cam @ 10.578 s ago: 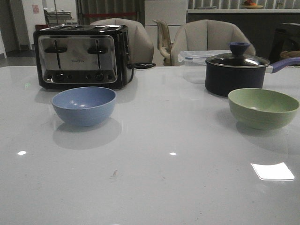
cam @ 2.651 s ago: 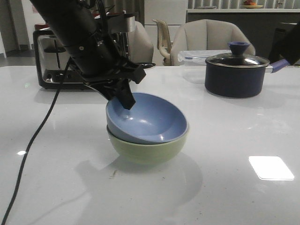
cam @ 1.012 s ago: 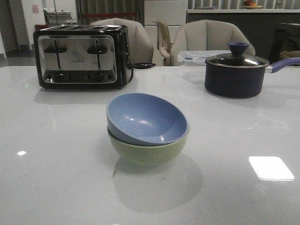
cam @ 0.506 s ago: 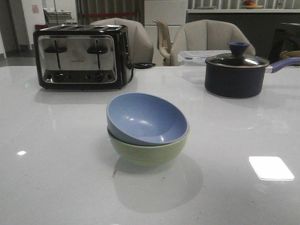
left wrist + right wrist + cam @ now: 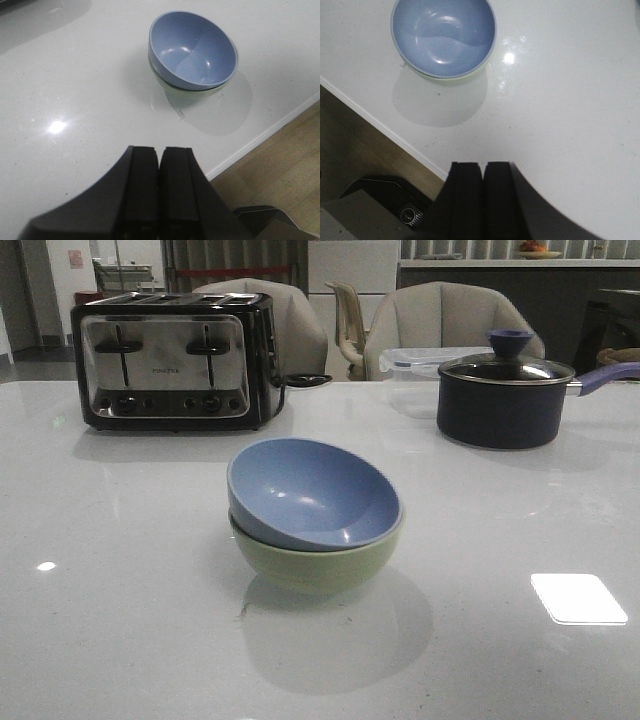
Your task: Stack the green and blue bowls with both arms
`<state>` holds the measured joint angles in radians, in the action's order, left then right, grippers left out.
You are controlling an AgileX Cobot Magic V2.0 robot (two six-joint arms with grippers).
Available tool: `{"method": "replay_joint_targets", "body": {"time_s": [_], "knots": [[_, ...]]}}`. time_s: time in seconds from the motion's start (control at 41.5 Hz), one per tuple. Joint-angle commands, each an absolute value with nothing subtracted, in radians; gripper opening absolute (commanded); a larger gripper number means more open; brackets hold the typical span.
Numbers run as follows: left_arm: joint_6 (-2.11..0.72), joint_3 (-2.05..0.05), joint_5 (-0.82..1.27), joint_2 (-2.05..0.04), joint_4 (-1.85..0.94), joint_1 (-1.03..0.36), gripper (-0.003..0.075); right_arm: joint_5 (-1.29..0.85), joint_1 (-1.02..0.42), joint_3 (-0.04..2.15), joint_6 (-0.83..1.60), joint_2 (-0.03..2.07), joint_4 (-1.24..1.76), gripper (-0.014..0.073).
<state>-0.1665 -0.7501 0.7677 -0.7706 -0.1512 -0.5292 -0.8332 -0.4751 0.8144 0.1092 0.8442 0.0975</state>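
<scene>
Centrally on the desk (image 5: 120, 640), a glossy white slab with soft reflections and one bright rectangular glare patch: blue bowl (image 5: 312, 493) nested in green bowl (image 5: 318, 560). Both round, matte, plain, like size. Blue one sits tilted, its rim raised toward the far left and dipping toward the near right, where it meets the green rim. Green one rests flat on the desk, only its outer wall and a sliver of rim showing under the blue.

Left gripper (image 5: 159, 165): black, blocky fingers pressed flat together, nothing between them. Hangs above the desk's near edge, well apart from the bowls. From this wrist the blue bowl (image 5: 193, 51) covers nearly all of the green bowl (image 5: 192, 91), a thin pale crescent.

Right gripper (image 5: 483, 172): same dark squared fingers, closed face to face, empty. Also well clear of the stack, over the desk edge with wood-toned floor beyond. Blue bowl (image 5: 443, 36) seen from above, smooth interior with small highlights; green bowl (image 5: 451, 76) just a narrow edge.

Neither arm shows in the front view.

Behind, far left: toaster (image 5: 168, 362), brushed metal face, black casing, four slots, two levers. Far right: dark saucepan (image 5: 505, 400), glass lid with blue knob, bluish handle. Clear plastic container (image 5: 420, 362) just behind the saucepan. Padded grey chairs (image 5: 440, 320) beyond the desk.
</scene>
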Motion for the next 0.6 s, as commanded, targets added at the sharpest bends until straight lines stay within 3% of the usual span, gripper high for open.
{"method": "replay_joint_targets", "body": {"time_s": [0.0, 0.217, 0.578], "knots": [[-0.161, -0.779, 0.695, -0.768, -0.164, -0.531, 0.0098, -0.776, -0.471, 0.841, 0.107, 0.833, 0.092, 0.0039], [-0.161, -0.770, 0.683, -0.693, -0.150, -0.463, 0.0098, -0.777, -0.471, 0.841, 0.107, 0.833, 0.092, 0.0039], [-0.161, -0.470, 0.308, -0.269, -0.139, -0.151, 0.0099, -0.777, -0.471, 0.841, 0.107, 0.833, 0.092, 0.0039]]}}
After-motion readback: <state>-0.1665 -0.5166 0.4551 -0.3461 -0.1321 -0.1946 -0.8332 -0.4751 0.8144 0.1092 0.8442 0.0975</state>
